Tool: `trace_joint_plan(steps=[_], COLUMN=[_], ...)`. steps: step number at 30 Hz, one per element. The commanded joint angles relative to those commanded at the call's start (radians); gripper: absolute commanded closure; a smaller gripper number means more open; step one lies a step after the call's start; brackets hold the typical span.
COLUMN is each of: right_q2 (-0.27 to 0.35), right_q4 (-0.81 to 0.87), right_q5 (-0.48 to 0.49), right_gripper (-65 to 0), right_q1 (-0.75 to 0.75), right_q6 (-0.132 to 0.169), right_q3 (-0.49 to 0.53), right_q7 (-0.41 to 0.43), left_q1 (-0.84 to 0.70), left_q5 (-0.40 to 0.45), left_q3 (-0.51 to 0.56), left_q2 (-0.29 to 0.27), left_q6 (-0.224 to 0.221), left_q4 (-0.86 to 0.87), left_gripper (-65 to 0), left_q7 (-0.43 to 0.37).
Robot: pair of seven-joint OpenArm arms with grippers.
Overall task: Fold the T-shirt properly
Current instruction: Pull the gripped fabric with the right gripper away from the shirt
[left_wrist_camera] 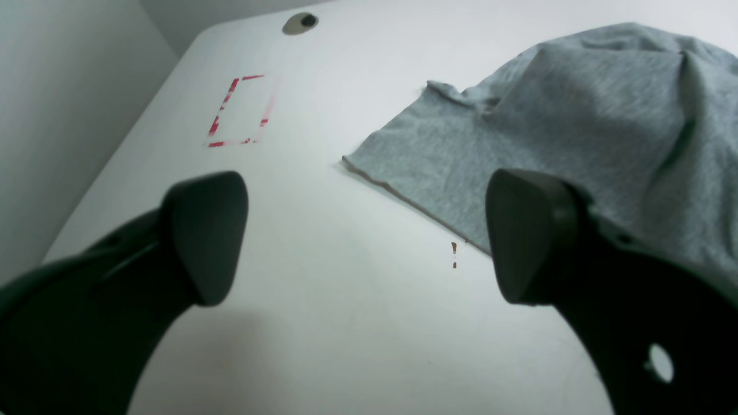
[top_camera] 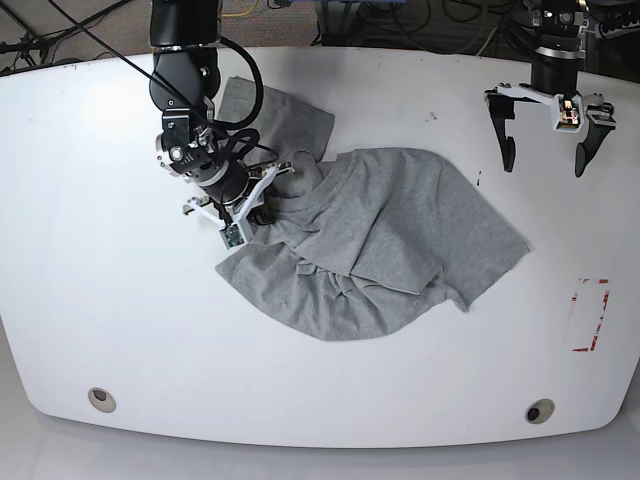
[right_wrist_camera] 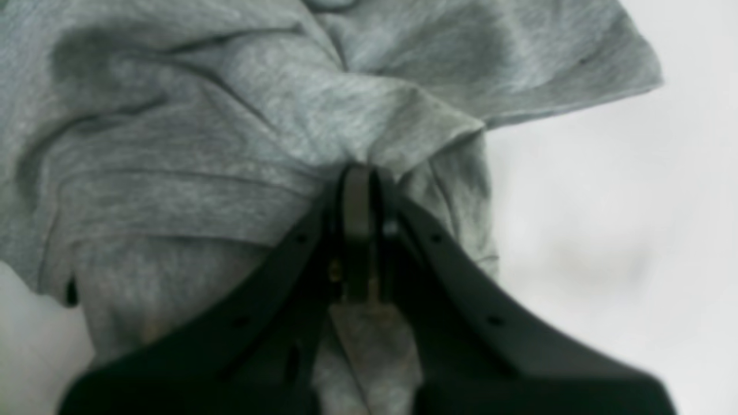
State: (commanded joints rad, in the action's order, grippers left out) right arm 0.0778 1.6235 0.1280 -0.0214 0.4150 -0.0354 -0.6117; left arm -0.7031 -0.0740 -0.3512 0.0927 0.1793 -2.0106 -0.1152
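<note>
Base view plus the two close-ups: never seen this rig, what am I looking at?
A two-armed robot works at a white table. The base view looks down from above; each close-up comes from a camera on a wrist. A crumpled grey T-shirt lies mid-table. The right gripper, on the base view's left, has its jaws shut on a bunched fold of the shirt. The left gripper, on the base view's right, is open and empty beside the shirt's edge. The red dashed rectangle is a mark on the table.

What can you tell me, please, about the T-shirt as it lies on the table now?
The T-shirt is heather-grey, soft-looking knit, crumpled and unfolded, spread near the middle of the white table. No lettering shows. The right pincer is shut on a bunched fold at its edge; the left pincer is open and clear of it.
</note>
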Motion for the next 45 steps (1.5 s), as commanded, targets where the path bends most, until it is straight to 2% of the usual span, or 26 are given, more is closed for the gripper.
trace_joint_plan(steps=[17, 25, 39, 45], right_q2=[0.033, 0.023, 0.030, 0.035], right_q4=[0.065, 0.152, 0.312, 0.304], right_q5=[0.005, 0.009, 0.000, -0.002], right_gripper=[-1.5, -0.8, 0.0, -0.8], right_q1=[0.103, 0.072, -0.039, -0.065], right_q6=[0.000, 0.001, 0.008, 0.012], right_q3=[-0.023, -0.047, -0.019, -0.021], right_q7=[-0.030, -0.050, -0.118, -0.122], left_q1=[-0.001, 0.003, 0.022, 0.022], left_q5=[0.004, 0.003, 0.003, 0.004], left_q3=[0.004, 0.000, 0.009, 0.011], left_q2=[0.000, -0.002, -0.001, 0.000], left_q6=[0.003, 0.003, 0.001, 0.002], left_q4=[-0.001, 0.001, 0.001, 0.002], left_gripper=[-63.1, -63.3, -62.9, -62.8], left_q7=[-0.003, 0.004, -0.001, -0.001])
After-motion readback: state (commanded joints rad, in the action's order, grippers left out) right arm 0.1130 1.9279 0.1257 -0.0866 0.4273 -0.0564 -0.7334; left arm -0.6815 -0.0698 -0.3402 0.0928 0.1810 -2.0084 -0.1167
